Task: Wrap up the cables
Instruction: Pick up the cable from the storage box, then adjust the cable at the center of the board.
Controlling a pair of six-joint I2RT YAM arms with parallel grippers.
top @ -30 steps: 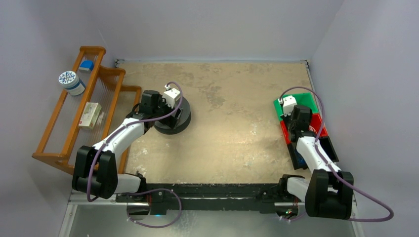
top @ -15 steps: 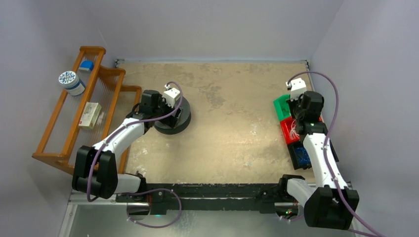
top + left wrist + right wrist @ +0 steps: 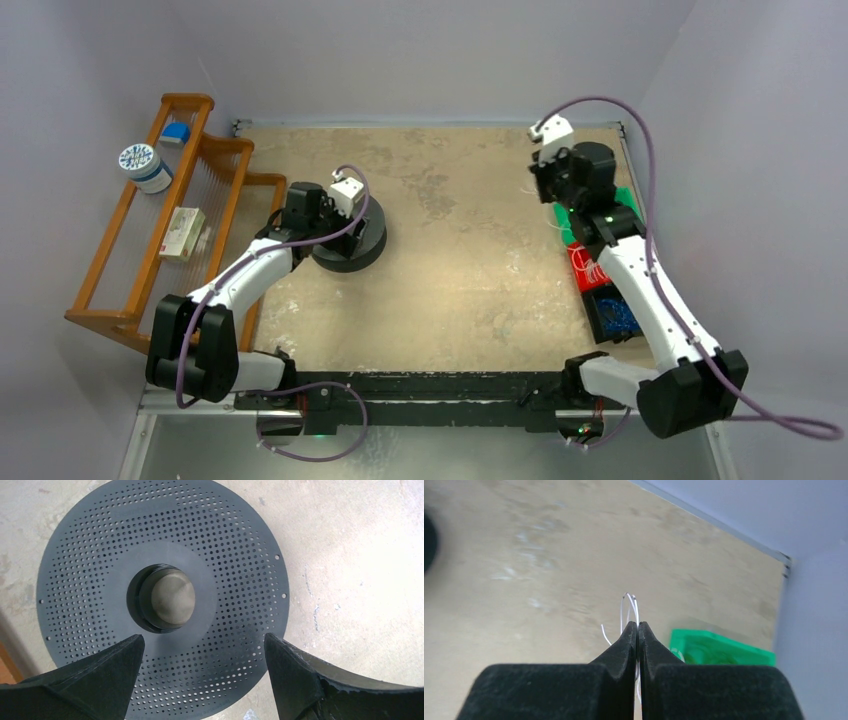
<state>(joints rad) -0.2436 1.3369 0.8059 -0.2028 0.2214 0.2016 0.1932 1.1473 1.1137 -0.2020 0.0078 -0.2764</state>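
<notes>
Right gripper [image 3: 637,626] clamped on the cables [image 3: 622,612] — white loops poke past its tips, the rest hidden behind them, near the green bin [image 3: 719,651]. Left gripper [image 3: 202,641] spread wide over the perforated disc [image 3: 235,555].

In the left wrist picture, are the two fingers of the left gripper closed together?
No, the left gripper is wide open: its two fingers stand far apart, and the black perforated disc shows between them.
</notes>
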